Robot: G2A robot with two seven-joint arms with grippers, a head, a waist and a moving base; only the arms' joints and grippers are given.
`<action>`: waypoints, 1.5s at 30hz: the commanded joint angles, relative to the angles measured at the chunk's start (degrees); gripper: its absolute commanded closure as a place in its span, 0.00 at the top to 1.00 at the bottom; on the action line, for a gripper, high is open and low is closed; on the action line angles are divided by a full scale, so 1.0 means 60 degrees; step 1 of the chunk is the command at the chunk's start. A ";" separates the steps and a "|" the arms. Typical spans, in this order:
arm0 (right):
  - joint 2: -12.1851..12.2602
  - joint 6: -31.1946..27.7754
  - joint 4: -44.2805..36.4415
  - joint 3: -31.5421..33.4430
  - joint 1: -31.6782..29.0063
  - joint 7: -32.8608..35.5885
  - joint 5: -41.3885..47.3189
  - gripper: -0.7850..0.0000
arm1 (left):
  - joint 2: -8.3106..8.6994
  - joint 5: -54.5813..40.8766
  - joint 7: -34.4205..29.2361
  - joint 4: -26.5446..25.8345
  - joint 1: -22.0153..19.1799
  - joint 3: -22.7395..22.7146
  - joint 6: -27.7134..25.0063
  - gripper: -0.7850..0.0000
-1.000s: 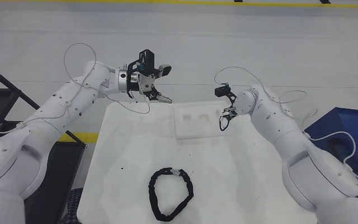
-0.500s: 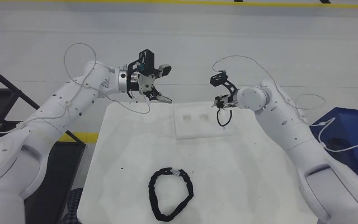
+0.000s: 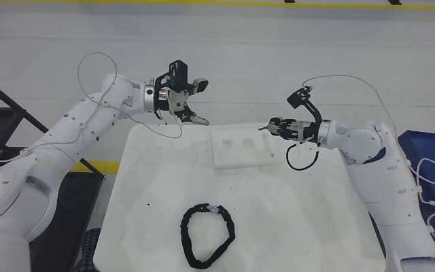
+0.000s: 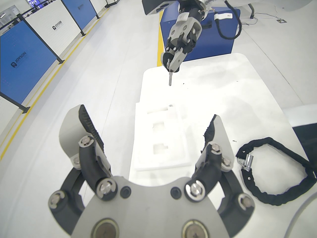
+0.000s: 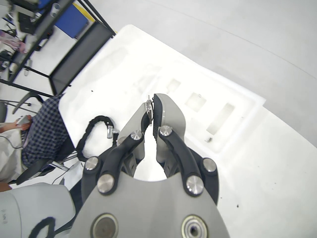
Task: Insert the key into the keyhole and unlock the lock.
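Observation:
A black chain lock (image 3: 206, 234) with a silver lock head (image 3: 213, 211) lies coiled on the white table (image 3: 299, 217), toward its near side. My right gripper (image 3: 270, 126) is shut on a small metal key (image 4: 170, 77), held in the air over the right end of the white foam tray (image 3: 245, 147). The key's blade sticks out past the fingertips (image 5: 149, 110). My left gripper (image 3: 194, 102) hangs open above the table's far left corner, nothing between its fingers. The lock head (image 4: 246, 162) and chain (image 5: 92, 130) show in both wrist views.
The foam tray (image 4: 161, 137) has several rectangular recesses. A black metal rack (image 5: 74, 50) stands beside the table's left edge. A blue cabinet (image 4: 198, 38) sits behind the right arm. A seated person in a checked shirt is at the table's near left corner.
The right arm has swung out to the right and turned its gripper level, carrying the key up off the tray. The left arm and the chain lock have not moved.

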 commanded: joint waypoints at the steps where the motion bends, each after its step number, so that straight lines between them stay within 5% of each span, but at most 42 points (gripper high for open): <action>1: 0.0082 -0.0074 -0.0032 0.0334 -0.0206 0.0042 0.0295 0.00 | 0.0000 0.0000 0.0003 0.0000 0.0000 0.0001 0.0000 1.00; 12: 0.0278 -0.0819 0.0687 0.1270 -0.0815 -0.0357 0.2589 0.00 | 0.0000 0.0000 0.0003 0.0000 0.0000 0.0001 0.0000 1.00; 27: 0.0314 -0.0942 0.0713 0.1346 -0.0846 -0.0263 0.2697 0.00 | 0.0000 -0.0016 -0.0011 -0.0032 0.0030 -0.0011 0.0043 1.00; 38: 0.0314 -0.0942 0.0713 0.1346 -0.0846 -0.0263 0.2697 0.00 | 0.0251 0.1243 -0.0097 -0.1069 0.1186 -0.0425 0.0000 1.00; 45: 0.0314 -0.0942 0.0713 0.1346 -0.0846 -0.0263 0.2697 0.00 | 0.0057 0.3235 -0.0120 -0.1276 0.1800 0.0090 0.0000 1.00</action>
